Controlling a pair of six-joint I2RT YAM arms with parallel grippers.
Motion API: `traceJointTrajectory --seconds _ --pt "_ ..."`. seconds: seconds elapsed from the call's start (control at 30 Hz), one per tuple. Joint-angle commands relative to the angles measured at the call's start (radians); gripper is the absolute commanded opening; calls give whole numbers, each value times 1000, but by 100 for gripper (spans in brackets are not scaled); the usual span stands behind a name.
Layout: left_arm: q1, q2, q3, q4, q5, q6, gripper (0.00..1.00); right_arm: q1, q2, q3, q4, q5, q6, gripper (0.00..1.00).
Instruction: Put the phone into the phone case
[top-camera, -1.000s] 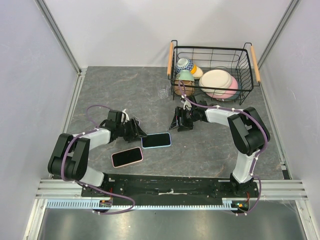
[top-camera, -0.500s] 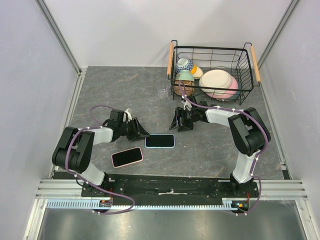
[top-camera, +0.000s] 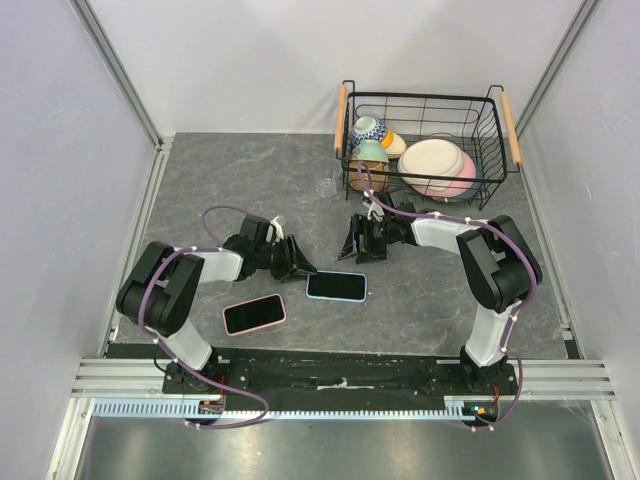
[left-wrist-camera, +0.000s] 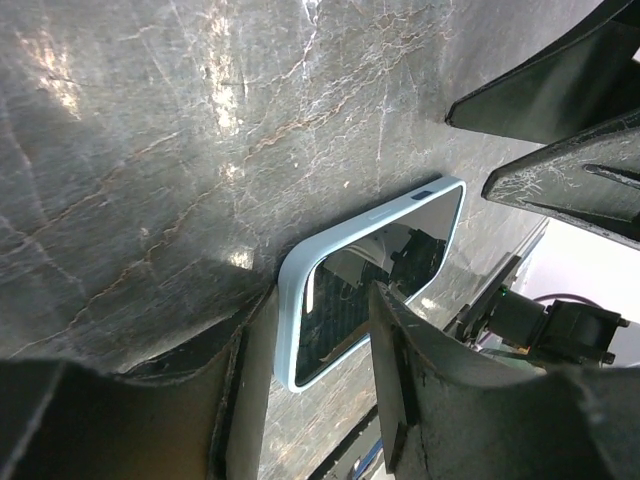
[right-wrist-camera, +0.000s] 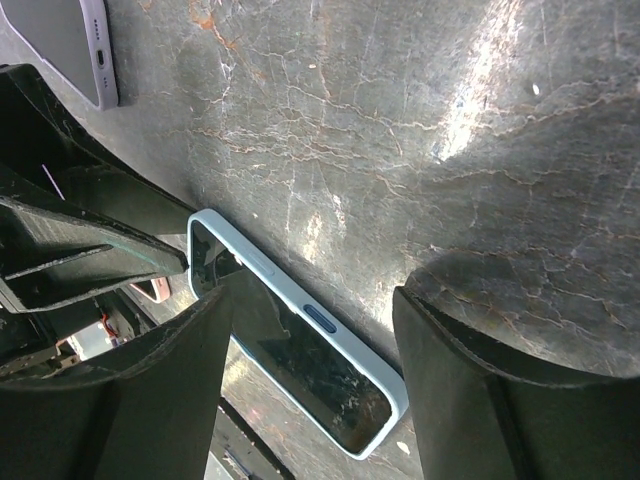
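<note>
- My left claw lies low on the table. Its matte black fingers are partly spread, with the near short end of the phone case between them. One finger sits beside the outer rim and the other overlaps the glossy face. I cannot tell whether I am truly pinching it.
- The phone case is a flat rectangle with rounded corners. Its rim is pale blue, matte and soft-looking. The dark face inside the rim shines like a mirror and throws back reflections. My right wrist view shows a raised oblong button bump in deeper blue on one long side. The case lies near the middle of the table, at my left claw's tips.
- My right claw has its fingers spread wide and holds nothing. The case lies a little ahead of it, apart.
- The phone lies flat, with a dark glossy screen, a pink edge and rounded corners. It lies left of the case and nearer my bases, and neither claw touches it.
- The table is dark grey and stone-patterned, with pale veins and a slight sheen.
- A black wire basket with wooden handles stands at the far right. It holds glazed bowls and cream and pink plates.
</note>
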Motion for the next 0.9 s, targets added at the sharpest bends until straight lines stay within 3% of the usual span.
traceJointTrajectory --seconds 0.0,0.17,0.3,0.47,0.67,0.87 --pt "-11 -3 33 -73 -55 24 50 -7 -55 0 -6 29 -6 73" --pt "-9 -133 61 -166 -148 101 56 -7 -103 8 -26 80 -20 78" --pt "-9 -236 83 -240 -226 159 74 -7 -144 17 -56 142 -44 81" --pt "-8 -341 109 -303 -306 222 86 -7 -230 34 -90 236 -75 90" --pt "-8 -399 179 -390 -306 279 93 -5 -318 89 -155 305 -101 98" --pt "-6 -470 210 -390 -294 305 99 -7 -375 109 -155 325 -113 98"
